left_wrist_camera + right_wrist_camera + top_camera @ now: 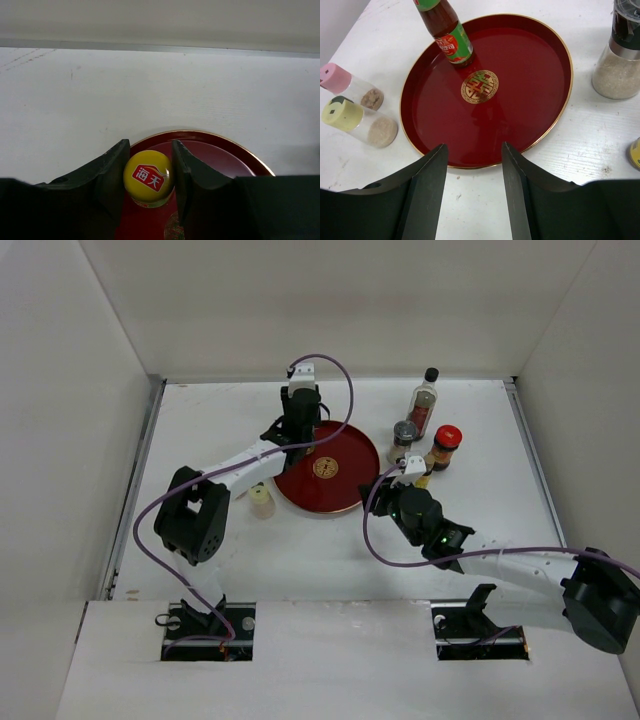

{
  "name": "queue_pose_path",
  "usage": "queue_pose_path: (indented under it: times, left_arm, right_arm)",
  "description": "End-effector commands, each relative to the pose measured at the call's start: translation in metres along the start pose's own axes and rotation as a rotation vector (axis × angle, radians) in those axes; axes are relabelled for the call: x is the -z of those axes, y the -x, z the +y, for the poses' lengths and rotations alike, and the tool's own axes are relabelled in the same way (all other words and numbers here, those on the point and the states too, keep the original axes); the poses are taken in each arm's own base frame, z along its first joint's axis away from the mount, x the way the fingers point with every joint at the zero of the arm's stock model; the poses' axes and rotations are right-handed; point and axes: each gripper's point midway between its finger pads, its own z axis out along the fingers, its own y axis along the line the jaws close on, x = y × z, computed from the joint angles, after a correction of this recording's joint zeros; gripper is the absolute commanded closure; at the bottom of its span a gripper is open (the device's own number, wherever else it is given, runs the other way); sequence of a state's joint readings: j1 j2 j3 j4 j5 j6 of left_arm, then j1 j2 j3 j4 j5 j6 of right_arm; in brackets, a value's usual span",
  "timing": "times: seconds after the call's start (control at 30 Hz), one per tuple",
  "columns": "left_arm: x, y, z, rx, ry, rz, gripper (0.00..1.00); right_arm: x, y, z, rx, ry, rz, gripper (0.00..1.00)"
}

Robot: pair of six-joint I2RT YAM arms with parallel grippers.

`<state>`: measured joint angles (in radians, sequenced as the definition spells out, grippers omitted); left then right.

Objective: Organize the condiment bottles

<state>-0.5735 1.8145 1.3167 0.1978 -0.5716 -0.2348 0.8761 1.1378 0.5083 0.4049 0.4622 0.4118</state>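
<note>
Left gripper (149, 150) clamped on yellow-capped sauce bottle (148, 178) — upright, base on red tray (535, 75). Right gripper (472, 150) parted, empty — grey-lidded jar (620, 65) near, ahead-right.

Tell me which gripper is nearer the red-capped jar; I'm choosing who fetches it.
Right. The right gripper sits close beside the red-capped jar, on its tray side; the left gripper is across the tray, shut on a yellow-capped bottle.

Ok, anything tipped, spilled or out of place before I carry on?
Nothing stands out. The yellow-capped sauce bottle stands on the red tray, left end effector shut on its cap; the pink-topped shaker and cream-topped shaker sit beside the tray. No spills visible.
</note>
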Motion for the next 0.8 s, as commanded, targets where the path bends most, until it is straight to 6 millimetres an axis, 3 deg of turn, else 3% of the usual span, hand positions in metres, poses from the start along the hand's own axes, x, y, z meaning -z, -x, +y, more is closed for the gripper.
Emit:
queue_pose_path:
  times: [0.0,0.1,0.2,0.33,0.47,0.6,0.7,0.77]
  left_arm:
    - [0.012,0.065,-0.01,0.121,-0.033,-0.182,0.81]
    - [0.013,0.071,-0.011,0.128,-0.037,-0.194,0.81]
    - [0.007,0.065,-0.011,0.112,-0.032,-0.18,0.76]
    - [0.006,0.045,-0.003,0.101,-0.01,-0.161,0.59]
    - [0.015,0.039,0.007,0.112,0.008,-0.175,0.37]
    - [0.022,0.048,0.011,0.124,0.009,-0.201,0.15]
    - [0.037,0.062,0.015,0.146,-0.006,-0.232,0.09]
    - [0.051,0.078,0.019,0.179,-0.019,-0.27,0.07]
  right_arm:
    - [0.001,0.02,0.004,-0.044,0.021,-0.064,0.47]
    - [0.001,0.021,0.005,-0.045,0.024,-0.066,0.47]
    - [0.001,0.02,0.004,-0.043,0.021,-0.063,0.47]
    - [0.002,0.021,0.005,-0.045,0.022,-0.067,0.45]
    - [0.0,0.019,0.004,-0.043,0.019,-0.059,0.43]
    - [0.0,0.018,0.002,-0.042,0.01,-0.058,0.42]
    - [0.001,0.021,0.001,-0.045,0.01,-0.064,0.42]
    - [0.001,0.02,0.003,-0.045,0.018,-0.062,0.49]
